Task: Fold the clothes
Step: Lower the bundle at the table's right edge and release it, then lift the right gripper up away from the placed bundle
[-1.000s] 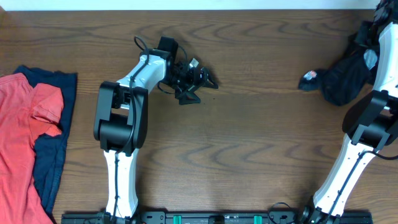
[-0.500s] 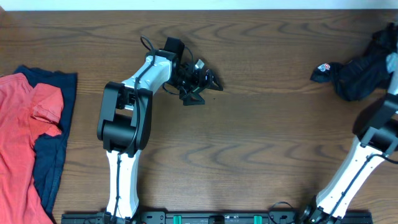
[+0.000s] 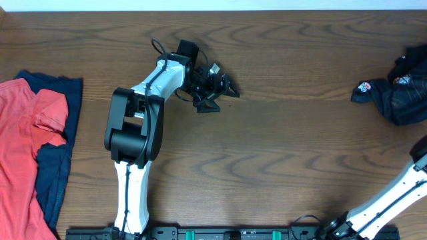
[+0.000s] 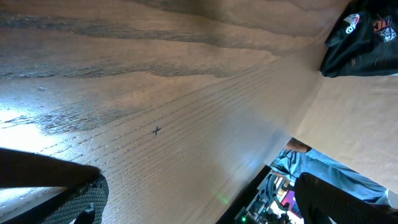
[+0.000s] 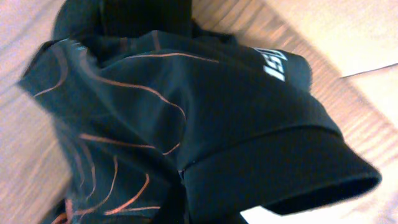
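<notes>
Folding not begun: black jersey (image 3: 400, 100) bunched at table's (image 3: 287, 167) right edge; right gripper closed, seemingly pinching it, fingers hidden. Left gripper (image 3: 217, 93) gapes empty. Red top (image 3: 23, 147) overlaps navy top (image 3: 57, 173), left.

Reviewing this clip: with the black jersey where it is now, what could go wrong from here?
1. The black jersey lies bunched at the right edge of the table; it could slide off.
2. It is crumpled, not spread, so any fold may trap creases.
3. The left tool, open over bare wood mid-table, is far from it and may not reach to help.
</notes>
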Motion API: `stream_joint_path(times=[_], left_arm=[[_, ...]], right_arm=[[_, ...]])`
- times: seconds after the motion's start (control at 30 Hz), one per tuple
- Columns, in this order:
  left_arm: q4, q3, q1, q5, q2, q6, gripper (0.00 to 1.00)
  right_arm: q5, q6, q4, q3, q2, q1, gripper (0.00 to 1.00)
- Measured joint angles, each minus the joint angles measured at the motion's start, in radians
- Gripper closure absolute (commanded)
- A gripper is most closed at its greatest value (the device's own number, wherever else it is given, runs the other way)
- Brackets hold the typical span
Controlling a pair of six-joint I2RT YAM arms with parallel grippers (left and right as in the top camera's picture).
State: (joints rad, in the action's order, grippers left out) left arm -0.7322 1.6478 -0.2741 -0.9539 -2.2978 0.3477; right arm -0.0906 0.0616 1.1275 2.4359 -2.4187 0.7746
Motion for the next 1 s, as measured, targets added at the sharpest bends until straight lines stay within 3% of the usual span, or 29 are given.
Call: stream_joint_path(times=[0.03, 0.5, 1.0], left_arm=[[0.0, 0.0, 0.0, 0.002, 0.0, 0.0, 0.02], [0.002, 0.0, -0.005, 0.01, 0.002, 0.008, 0.02], [0.031, 0.0, -0.01, 0.01, 0.002, 0.022, 0.02]], right_arm=[[-0.026, 0.001, 0.013, 0.0, 0.0, 0.007, 0.01], [-0.313, -0.05, 0.11, 0.0, 0.0, -0.068, 0.01], [-0.361, -0.068, 0.379, 0.018, 0.05, -0.474, 0.04]])
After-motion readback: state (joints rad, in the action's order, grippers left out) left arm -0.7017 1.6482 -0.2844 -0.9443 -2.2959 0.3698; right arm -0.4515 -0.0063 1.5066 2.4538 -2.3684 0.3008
